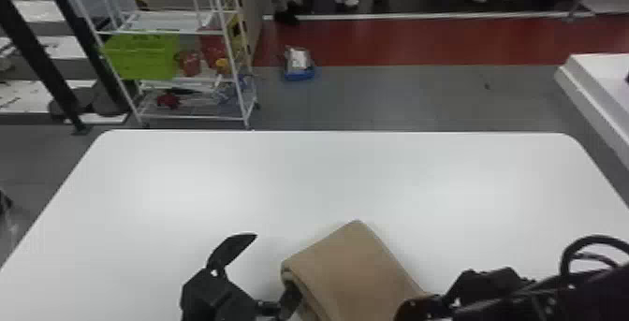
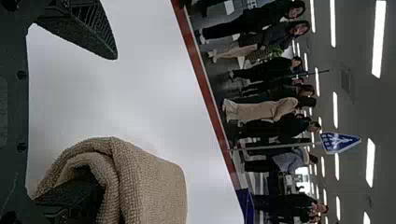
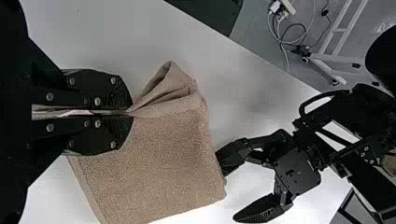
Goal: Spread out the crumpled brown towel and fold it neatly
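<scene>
The brown towel [image 1: 355, 268], folded into a thick pad, lies at the table's near edge. My left gripper [image 1: 269, 268] is at its left side with fingers wide apart; in the left wrist view the left gripper [image 2: 95, 119] has one finger tucked inside the rounded fold of the towel [image 2: 154, 186], the other over bare table. From the right, my right gripper [image 1: 406, 310] reaches the towel's near right part. In the right wrist view the right gripper [image 3: 130, 112] is closed on a pinched, puckered bit of the towel [image 3: 159, 163].
The white table [image 1: 234, 175] extends beyond the towel to its far edge. On the floor behind stand a white wire rack [image 1: 196, 118] with a green crate [image 1: 140, 58], and a small blue tray [image 1: 299, 75]. A white surface [image 1: 603, 76] stands at the far right.
</scene>
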